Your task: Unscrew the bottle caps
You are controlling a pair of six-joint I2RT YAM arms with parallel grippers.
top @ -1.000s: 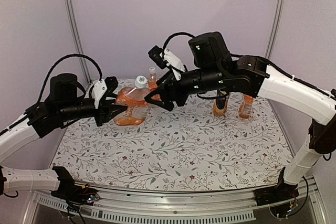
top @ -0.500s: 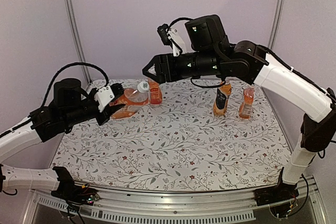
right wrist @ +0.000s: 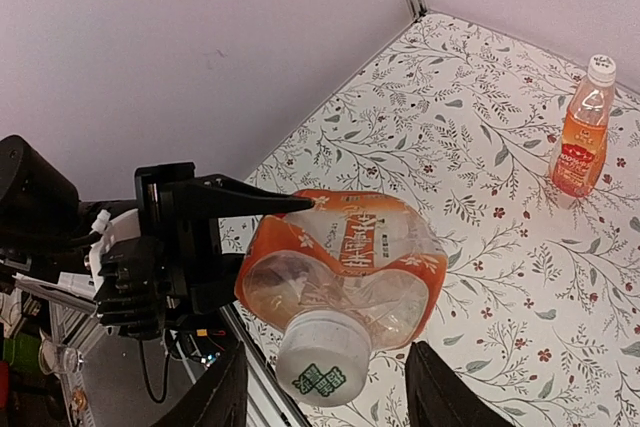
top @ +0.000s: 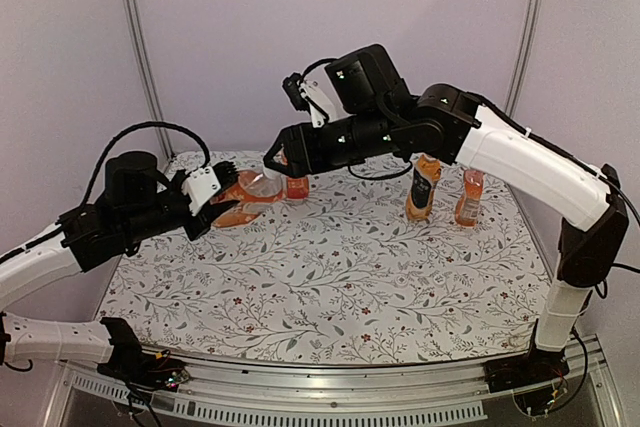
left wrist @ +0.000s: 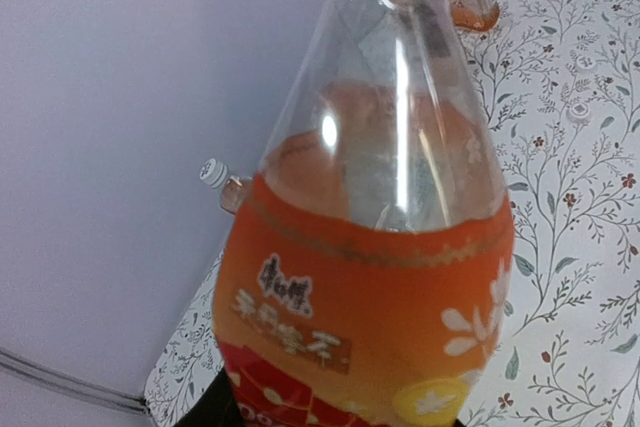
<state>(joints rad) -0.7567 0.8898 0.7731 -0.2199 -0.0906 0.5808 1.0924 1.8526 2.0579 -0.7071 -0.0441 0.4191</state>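
The left gripper [top: 218,195], nearest the arms' bases, is clamped on the lower body of a large clear plastic bottle [top: 248,193] with an orange label, and the wall buckles inward between its black fingers [right wrist: 250,205]; the bottle is held tilted over the floral-patterned tabletop [top: 330,287], neck pointing up and away from the left gripper; whether its base touches the cloth cannot be told. Its round white plastic screw cap [right wrist: 322,357], with a green mark printed on top, sits on the neck; in the right wrist view it lies squarely between the two dark fingers [right wrist: 226,392] of the right gripper [right wrist: 328,349], with a gap on either side, so these fingers stand apart, straddling the cap without touching it. From above, the right gripper [top: 272,160] hides part of that cap. Just beyond the large bottle a small clear bottle of orange drink [top: 296,185] stands upright on the table, a small white cap [right wrist: 600,67] on its top. Farther right, near the back edge, two more small orange bottles [top: 423,189] stand close together and well apart from both grippers; their tops run up against the right arm, and their caps cannot be made out.
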